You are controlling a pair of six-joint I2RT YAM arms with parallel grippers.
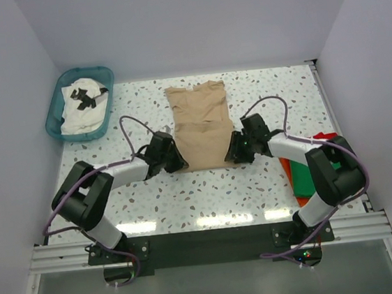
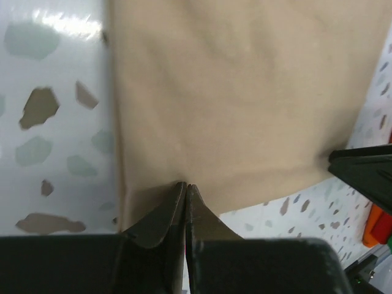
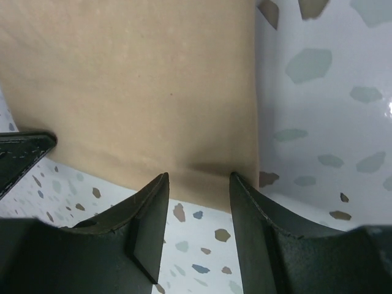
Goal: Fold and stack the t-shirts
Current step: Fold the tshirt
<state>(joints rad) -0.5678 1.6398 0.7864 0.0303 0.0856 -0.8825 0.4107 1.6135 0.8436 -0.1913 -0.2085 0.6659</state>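
The tan t-shirt lies flat in the middle of the table, sides folded in, collar at the far end. My left gripper is at its near left corner. In the left wrist view the gripper is shut, tips pinched on the tan cloth at the hem. My right gripper is at the near right corner. In the right wrist view it is open, with the hem of the tan cloth between its jaws. The red-orange t-shirt and green t-shirt lie at the right, partly under my right arm.
A teal basket at the back left holds the white t-shirt with black print. White walls close in the left, back and right sides. The speckled table is bare between the shirt and the arm bases.
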